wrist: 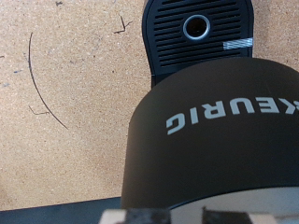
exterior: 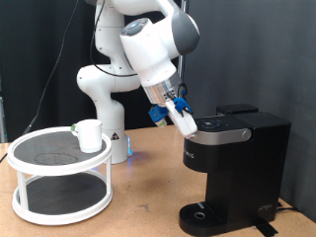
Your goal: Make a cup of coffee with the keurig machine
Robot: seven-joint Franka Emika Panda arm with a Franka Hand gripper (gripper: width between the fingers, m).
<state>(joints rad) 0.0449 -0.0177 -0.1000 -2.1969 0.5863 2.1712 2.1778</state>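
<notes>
Exterior view shows my gripper [exterior: 184, 117] at the closed keurig machine [exterior: 235, 158] lid, grip unreadable; the cup [exterior: 89, 134] sits unused on a round rack [exterior: 59, 178], nothing brewed.

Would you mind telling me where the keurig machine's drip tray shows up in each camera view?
Exterior view: the drip tray sits at the bottom, at the foot of the keurig machine.
Wrist view: the drip tray lies at the top edge, beyond the machine's rounded head.
Shared landmark: the tray's round centre ring.
</notes>
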